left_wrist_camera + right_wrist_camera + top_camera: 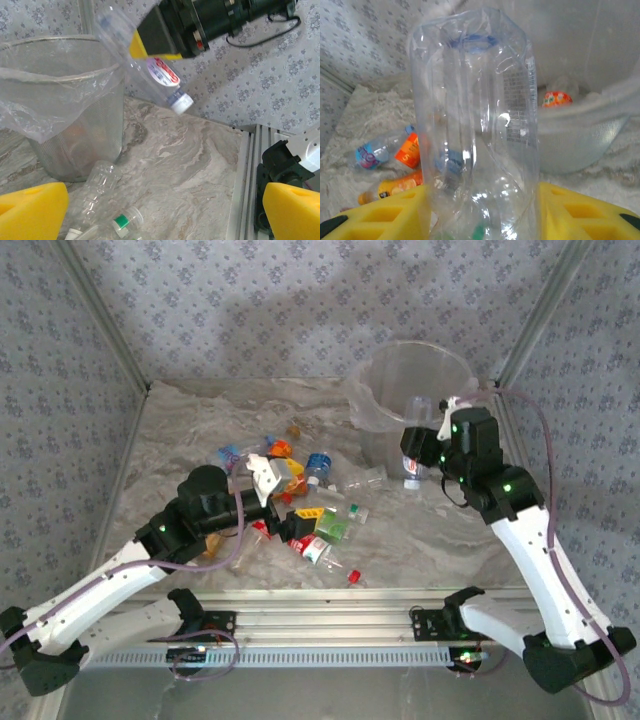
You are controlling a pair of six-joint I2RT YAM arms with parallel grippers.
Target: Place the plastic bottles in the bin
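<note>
- The clear bottle [160, 70] hangs cap down, clamped in the right gripper [480, 210] just beside the bin [400, 390]; its cap end is cut off.
- An orange-labelled bottle [557, 98] shows blurred inside the bin.
- Other plastic bottles [300, 490] litter the surface [200, 420] left of the bin.
- The left gripper [280, 500] gapes wide there, holding nothing.

bin [85, 140] cropped at left edge, clear bottle [470, 125] cap end cut off

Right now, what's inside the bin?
One orange-labelled bottle shows through the bin's cloudy wall. The clear bottle held up close covers the bin's left part, and the bottom is too blurred to tell.
</note>
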